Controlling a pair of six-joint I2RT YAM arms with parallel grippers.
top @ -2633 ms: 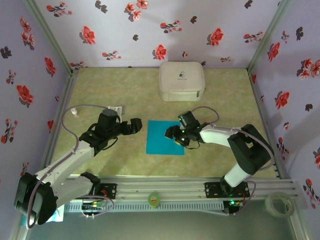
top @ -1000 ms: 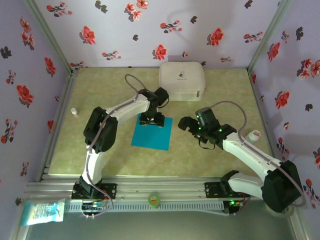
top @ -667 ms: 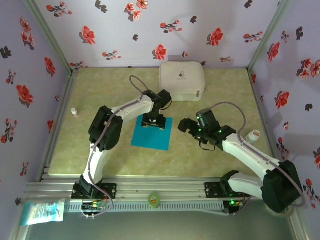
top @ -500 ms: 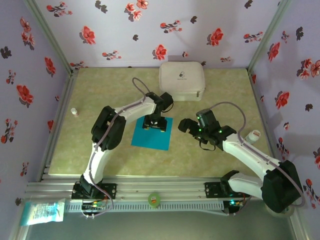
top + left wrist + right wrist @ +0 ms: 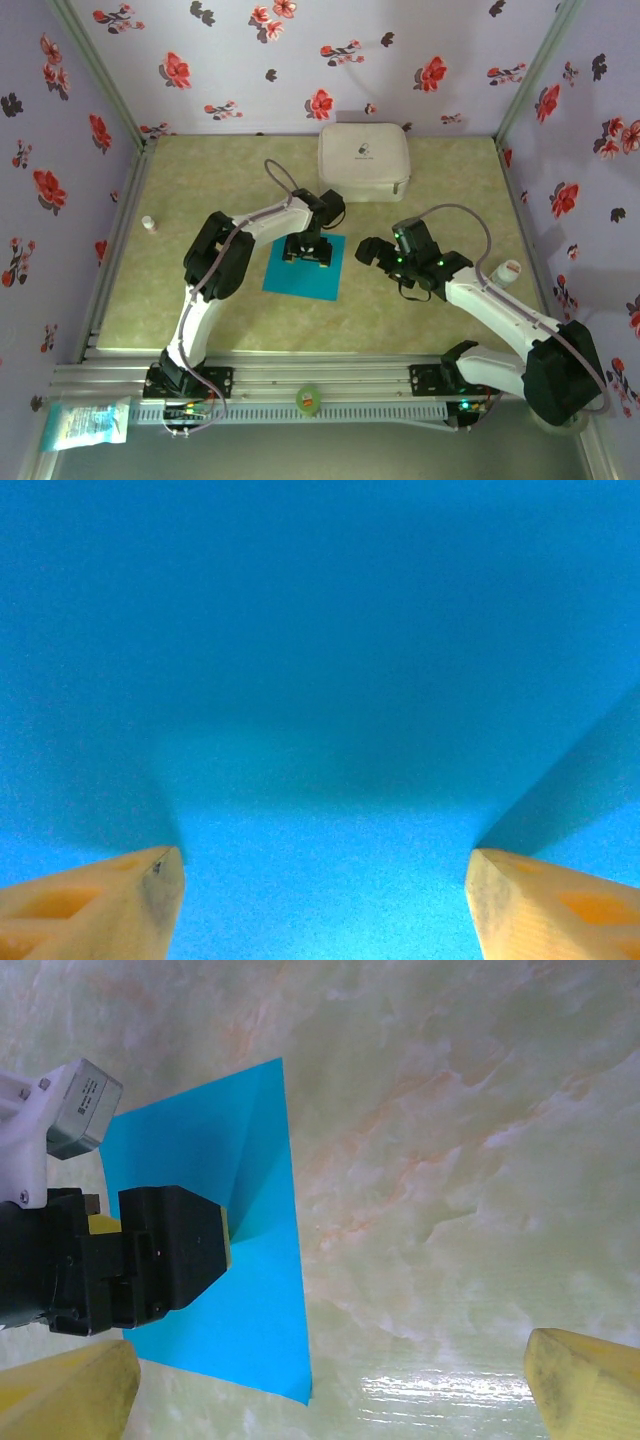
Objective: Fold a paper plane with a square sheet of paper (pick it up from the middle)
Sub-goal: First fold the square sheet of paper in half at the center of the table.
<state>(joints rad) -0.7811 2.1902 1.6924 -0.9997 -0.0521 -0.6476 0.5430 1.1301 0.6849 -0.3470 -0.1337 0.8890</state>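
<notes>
From above, the square sheet of paper lies flat on the table, between the two arms and nearer than the white case, well apart from it. The left gripper stands straight down on the far half of the sheet. The right gripper hangs just to the right of the paper, jaws spread wide and holding nothing.

The left wrist camera shows turquoise all across, with both orange fingertips far apart at the bottom edge and bare paper between them: the jaws are open, nothing pinched yet.

From the right wrist, past its own yellow fingers, a shaded ridge runs from the far corner of the sheet to the black left gripper, so the paper looks slightly lifted there (how high, I cannot tell).

To do the pick well, I would press the tips lightly and close slowly so the sheet buckles up between them, then clamp that ridge; sliding nearer the centre first would suit the task.

The table is glossy marbled green-cream, likely slippery for thin paper. Floral lilac walls close in three sides
</notes>
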